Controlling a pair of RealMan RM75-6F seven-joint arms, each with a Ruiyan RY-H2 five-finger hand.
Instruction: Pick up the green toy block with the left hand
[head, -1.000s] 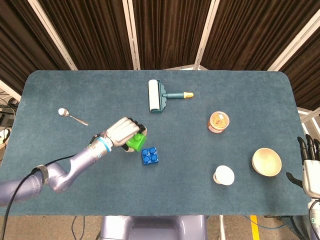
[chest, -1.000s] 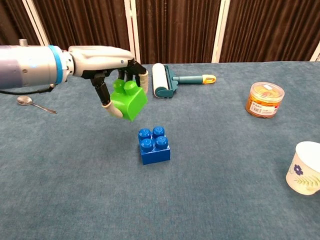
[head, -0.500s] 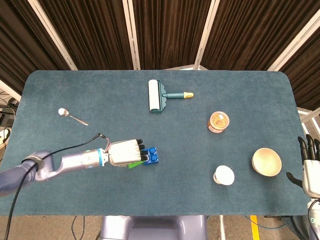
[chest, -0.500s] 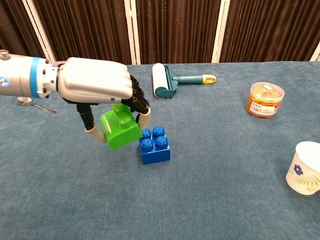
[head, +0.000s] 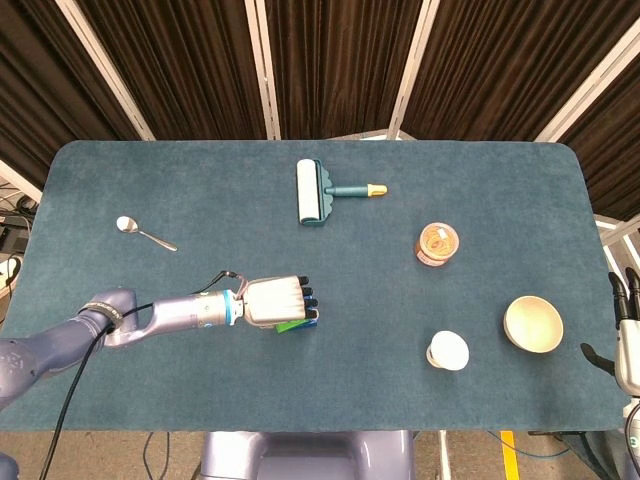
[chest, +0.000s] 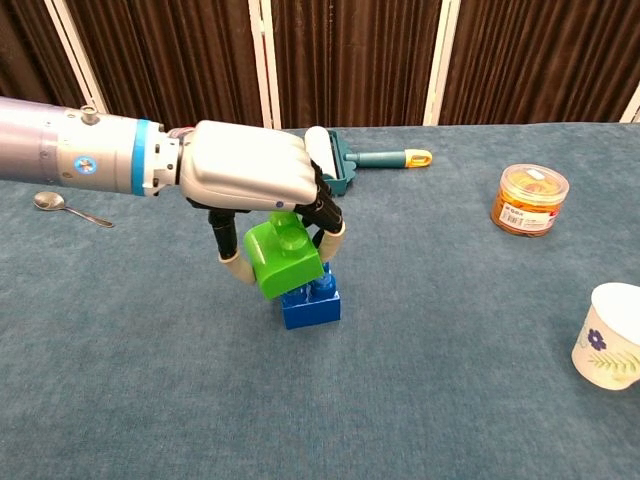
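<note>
My left hand (chest: 255, 180) grips the green toy block (chest: 285, 256) from above, holding it tilted just over the blue block (chest: 314, 304); whether the two blocks touch I cannot tell. In the head view the left hand (head: 275, 301) covers both blocks, and only a sliver of the green block (head: 291, 326) peeks out under the fingers. My right hand (head: 627, 335) hangs past the table's right edge, fingers upright, holding nothing.
A lint roller (head: 313, 191) lies at the back centre and a spoon (head: 144, 233) at the left. An orange jar (head: 437, 244), a wooden bowl (head: 532, 323) and a white cup (head: 447, 350) stand on the right side of the blue table (head: 480, 180).
My left hand has carried the green block rightward and toward me, from beside the blue block to directly over it. The right hand has barely moved at the frame edge.
</note>
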